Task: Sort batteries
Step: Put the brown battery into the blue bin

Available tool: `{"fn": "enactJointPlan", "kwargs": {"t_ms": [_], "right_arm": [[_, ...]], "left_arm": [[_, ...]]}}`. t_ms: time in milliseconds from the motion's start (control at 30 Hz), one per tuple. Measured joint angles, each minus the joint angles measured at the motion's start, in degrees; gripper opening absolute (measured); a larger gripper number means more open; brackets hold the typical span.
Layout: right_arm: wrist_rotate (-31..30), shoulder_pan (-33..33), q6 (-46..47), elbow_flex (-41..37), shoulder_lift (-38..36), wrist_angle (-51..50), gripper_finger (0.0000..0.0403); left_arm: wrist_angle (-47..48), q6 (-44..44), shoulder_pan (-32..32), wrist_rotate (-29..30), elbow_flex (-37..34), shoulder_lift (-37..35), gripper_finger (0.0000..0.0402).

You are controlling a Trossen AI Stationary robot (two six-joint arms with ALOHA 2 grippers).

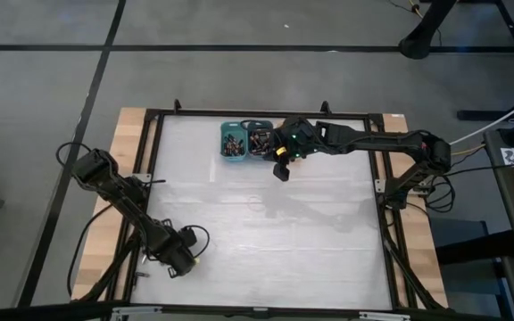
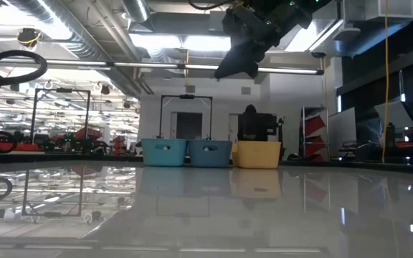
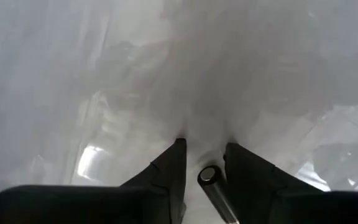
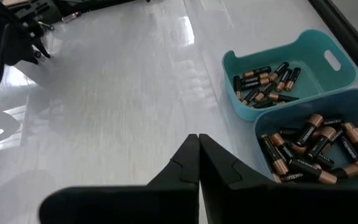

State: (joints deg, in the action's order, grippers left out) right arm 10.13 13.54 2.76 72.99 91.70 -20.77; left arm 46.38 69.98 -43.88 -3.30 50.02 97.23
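teal bin and blue bin sit touching, holding batteries.

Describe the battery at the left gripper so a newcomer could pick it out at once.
Start at the white table and go to the left gripper at its near left corner. Between the fingers lies one dark battery with a silvery end. It is the only one between them; the other batteries lie loose near the table's left edge or in the far bins.

- Worktop: glossy, mirroring ceiling lights and bins in low view.
- Left wrist view: hazy, washed-out, bright glare patches lower left and right.
- High view: even, soft arm shadows at centre.
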Motion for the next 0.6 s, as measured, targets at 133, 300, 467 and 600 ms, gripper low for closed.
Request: {"fn": "enactJointPlan", "kwargs": {"t_ms": [133,300,467,600], "right_arm": [[0.00,0.00,-0.01,0.00,0.00,-0.37,0.0000],[0.00,0.00,0.00,0.00,0.00,-0.37,0.0000],[0.00,0.00,0.00,0.00,0.00,-0.42,0.0000],[0.02,0.00,-0.02,0.00,0.00,-0.44,0.0000]], "left_arm": [[0.22,1.86,-0.40,1.67,0.02,0.00,0.0105],[1.01,4.82,-0.63,2.87,0.04,-0.07,0.0138],[1.37,7.18,-0.84,3.37,0.13,-2.45,0.0185],[0.10,11.61,-0.55,6.08,0.12,-5.43,0.0210]]}}
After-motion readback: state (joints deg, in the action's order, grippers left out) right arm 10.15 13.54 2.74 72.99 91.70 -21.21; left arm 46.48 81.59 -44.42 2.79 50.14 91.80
